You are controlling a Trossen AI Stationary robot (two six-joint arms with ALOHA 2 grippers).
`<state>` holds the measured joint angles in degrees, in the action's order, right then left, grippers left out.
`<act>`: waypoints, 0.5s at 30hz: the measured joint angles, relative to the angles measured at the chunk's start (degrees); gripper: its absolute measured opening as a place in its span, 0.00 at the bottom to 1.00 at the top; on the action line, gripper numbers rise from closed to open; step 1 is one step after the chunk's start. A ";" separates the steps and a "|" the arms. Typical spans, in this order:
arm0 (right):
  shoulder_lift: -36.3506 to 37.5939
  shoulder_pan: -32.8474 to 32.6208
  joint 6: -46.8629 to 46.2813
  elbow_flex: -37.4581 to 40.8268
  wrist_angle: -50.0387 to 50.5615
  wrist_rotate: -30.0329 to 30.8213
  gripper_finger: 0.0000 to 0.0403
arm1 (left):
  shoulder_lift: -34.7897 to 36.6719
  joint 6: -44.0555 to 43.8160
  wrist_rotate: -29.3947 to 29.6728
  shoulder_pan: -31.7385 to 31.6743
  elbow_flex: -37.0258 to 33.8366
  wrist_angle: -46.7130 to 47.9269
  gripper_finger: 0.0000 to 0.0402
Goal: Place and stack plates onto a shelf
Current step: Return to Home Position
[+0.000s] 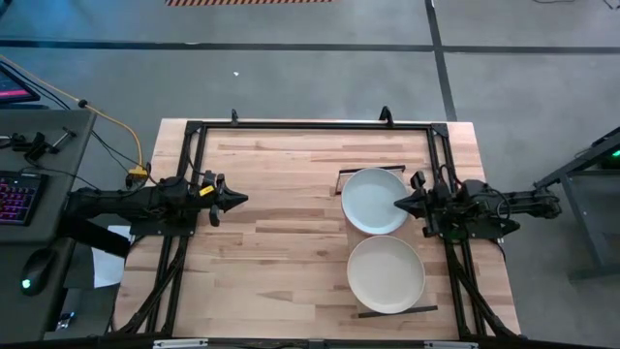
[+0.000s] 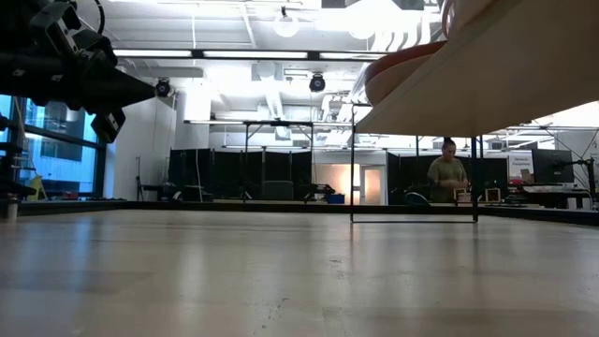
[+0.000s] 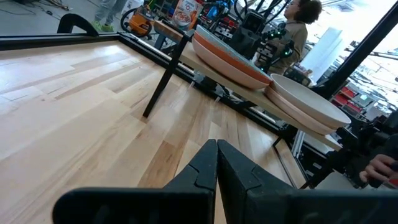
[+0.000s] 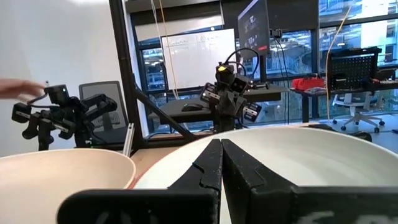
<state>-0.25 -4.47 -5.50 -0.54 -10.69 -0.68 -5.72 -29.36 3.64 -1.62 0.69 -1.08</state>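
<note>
The shelf (image 1: 347,177) stands on the table's right part, raised on thin dark rails. Two stacks of plates sit on it. The far stack is topped by a pale blue-grey plate (image 1: 372,201), the near one by a sage-cream plate (image 1: 386,274). The left wrist view shows terracotta and peach plates (image 3: 225,55) in one stack beside the cream stack (image 3: 309,103). My right gripper (image 1: 399,204) is shut, its tips over the blue-grey plate's right part (image 4: 298,155). My left gripper (image 1: 239,201) is shut and hovers above the table's middle-left (image 2: 142,91). My right gripper reaches level from the table's right side, and its shut fingertips (image 4: 217,149) stand over the right part of the pale blue-grey plate. I cannot tell whether they touch it.
Bare wooden tabletop (image 1: 281,242) lies between my left gripper and the shelf. A dark frame (image 1: 310,124) runs along the table's far and side edges. The shelf's rail leg (image 3: 158,81) stands on the table. A person (image 2: 449,176) stands in the room beyond.
</note>
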 joint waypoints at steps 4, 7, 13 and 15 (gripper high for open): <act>-0.02 0.00 0.00 0.00 0.94 0.21 0.00 | 0.00 0.00 -0.01 0.01 0.00 0.00 0.00; -0.02 0.00 0.01 0.00 1.46 0.22 0.00 | 0.00 0.00 0.00 0.00 0.00 0.00 0.00; -0.02 0.00 0.00 0.02 1.56 0.25 0.00 | 0.00 0.00 0.00 0.01 0.00 0.00 0.00; -0.02 0.00 0.01 0.02 1.58 0.27 0.00 | 0.00 0.00 0.00 0.01 0.00 0.00 0.00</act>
<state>-0.27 -4.47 -5.48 -0.51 -9.10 -0.40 -5.72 -29.36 3.64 -1.61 0.69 -1.08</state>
